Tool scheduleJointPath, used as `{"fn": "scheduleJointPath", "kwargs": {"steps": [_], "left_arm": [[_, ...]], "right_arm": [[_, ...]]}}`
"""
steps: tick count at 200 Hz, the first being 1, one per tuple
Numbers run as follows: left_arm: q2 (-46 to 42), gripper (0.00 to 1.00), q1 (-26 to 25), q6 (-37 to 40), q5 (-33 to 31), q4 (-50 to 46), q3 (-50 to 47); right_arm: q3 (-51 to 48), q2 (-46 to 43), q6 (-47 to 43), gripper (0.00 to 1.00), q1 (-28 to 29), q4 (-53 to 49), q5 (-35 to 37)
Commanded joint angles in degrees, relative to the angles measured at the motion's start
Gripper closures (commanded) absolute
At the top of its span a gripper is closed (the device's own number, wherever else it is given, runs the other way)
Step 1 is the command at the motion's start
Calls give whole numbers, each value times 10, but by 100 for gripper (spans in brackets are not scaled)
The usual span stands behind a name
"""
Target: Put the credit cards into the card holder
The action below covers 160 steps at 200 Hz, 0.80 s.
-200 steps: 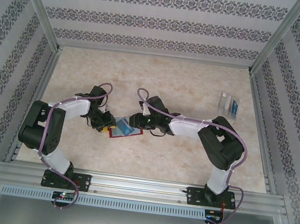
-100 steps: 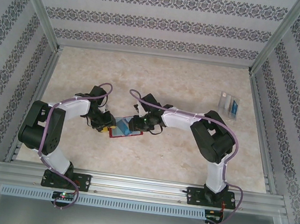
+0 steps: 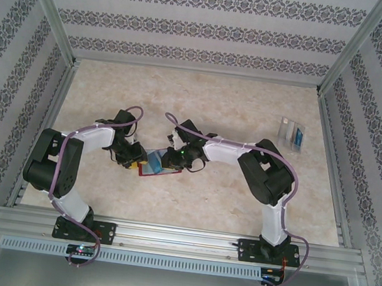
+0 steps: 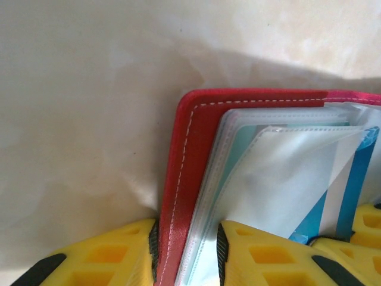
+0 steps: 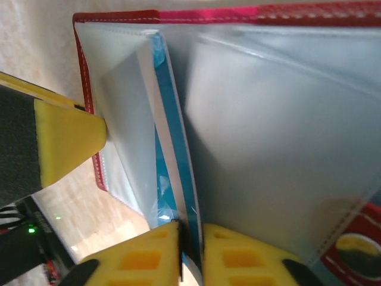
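TABLE CTR: The left gripper point(image 3: 136, 155) and right gripper point(image 3: 169, 157) meet over an open red wallet point(image 3: 164, 172) lying flat on the marbled table point(image 3: 217, 104), one arm on each side of it.

Left wrist cam: the left gripper point(image 4: 186, 233) is clamped on the wallet's edge, w/ the stitched red cover point(image 4: 190, 119) and a stack of clear sleeves point(image 4: 280, 185) pinched btwn its yellow fingers point(image 4: 101, 259).

Right wrist cam: the right gripper point(image 5: 190, 229) is closed to a slit on the edge of a teal-blue credit card point(image 5: 174, 137). The card sits tilted among the wallet's sleeves, its near edge gripped btwn the two pads. One finger of the left gripper touches the wallet's red border on the side opposite.

A clear plastic box stands well apart from the wallet, off to its right and farther from the arm bases. A second card point(image 3: 297, 136), blue-faced, is at the box's far side from the wallet. Whether it is inside the box or just against it can't be told from overhead.
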Motion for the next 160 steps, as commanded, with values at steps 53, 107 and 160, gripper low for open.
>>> {"fn": "scheduleJointPath", "kwargs": {"steps": [53, 107, 160], "left_arm": [[18, 68, -5, 3, 0, 1, -21], [33, 69, -4, 4, 2, 2, -18], [37, 69, -4, 5, 4, 0, -14]], "right_arm": [[-48, -27, 44, 100, -11, 75, 8], [-135, -46, 145, 100, -9, 218, 56], [-166, -43, 197, 100, -8, 293, 65]]}}
